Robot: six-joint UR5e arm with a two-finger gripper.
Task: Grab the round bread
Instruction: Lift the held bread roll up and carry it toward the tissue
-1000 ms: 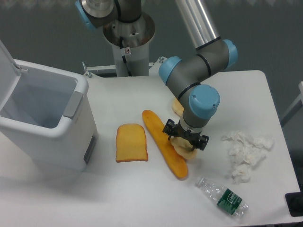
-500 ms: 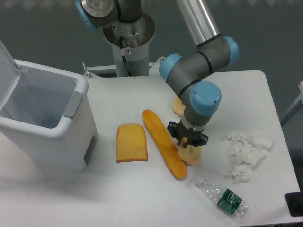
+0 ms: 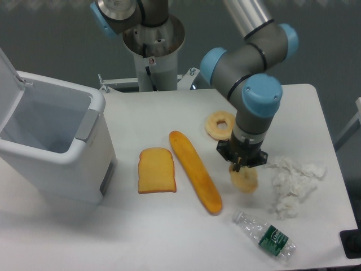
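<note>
The arm has swung to the right since the earlier pictures, away from the long baguette (image 3: 196,171), and the round bread (image 3: 243,180) has gone with it. The doughnut (image 3: 220,125), which was mostly hidden behind the arm, now shows whole, with its hole in the middle.

The gripper (image 3: 242,165) points straight down, and the round bread sits right under its tips. The fingers look pinched in on the top of the bun, so the gripper seems to be holding it. The bun looks as if it hangs a little above the table (image 3: 158,226), but that is hard to tell from this one view.

The round bread is now between the baguette and the crumpled tissue (image 3: 293,180), close to the tissue but not touching it. The doughnut lies just behind it.

The bun looks light and soft, a small pale yellow lump with a bumpy top. Soft bread can squash or slip if it is held only by a little bit at the top. A hold across the middle, with one finger on each side, would likely be safer than a pinch at the edge.

A slice of toast (image 3: 156,170) lies left of the baguette. A white bin (image 3: 62,152) stands at the far left, and a plastic bottle (image 3: 265,235) lies at the front.
</note>
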